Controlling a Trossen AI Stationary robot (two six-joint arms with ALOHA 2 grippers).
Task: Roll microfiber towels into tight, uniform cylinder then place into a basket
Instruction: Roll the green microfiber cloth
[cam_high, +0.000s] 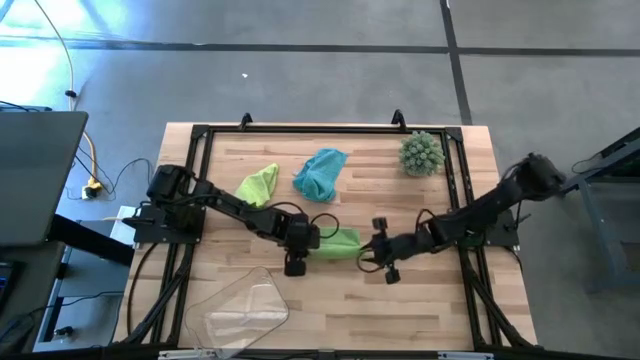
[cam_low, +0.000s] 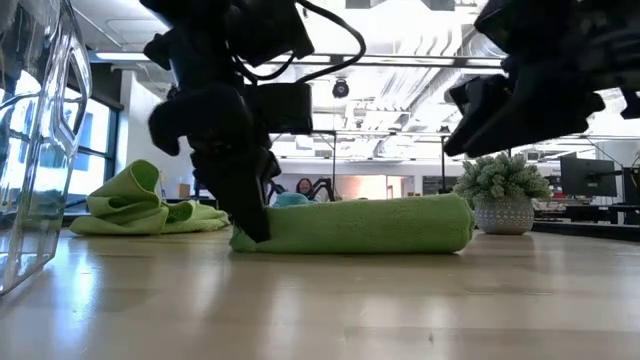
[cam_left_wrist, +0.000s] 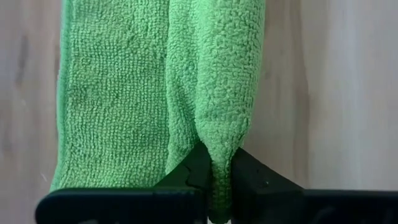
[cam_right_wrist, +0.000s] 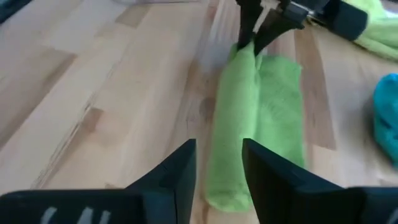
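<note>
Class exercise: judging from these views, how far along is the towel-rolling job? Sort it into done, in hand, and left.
Done: one lime green towel lies partly rolled on the table.
In hand: the left gripper pinches its end; the right gripper is open at the other end.
Left: the basket holds no towels; the crumpled green towel and teal towel are unrolled.

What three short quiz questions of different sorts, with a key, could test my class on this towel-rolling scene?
1. True or false: the left gripper pinches one end of the partly rolled green towel.
2. Which towel lies nearest the potted plant? A the teal towel; B the crumpled green towel; C the partly rolled green towel.
3. Fill in: the right gripper has its jaws ____ around the roll's other end.

Key: 1 true; 2 A; 3 open.
</note>
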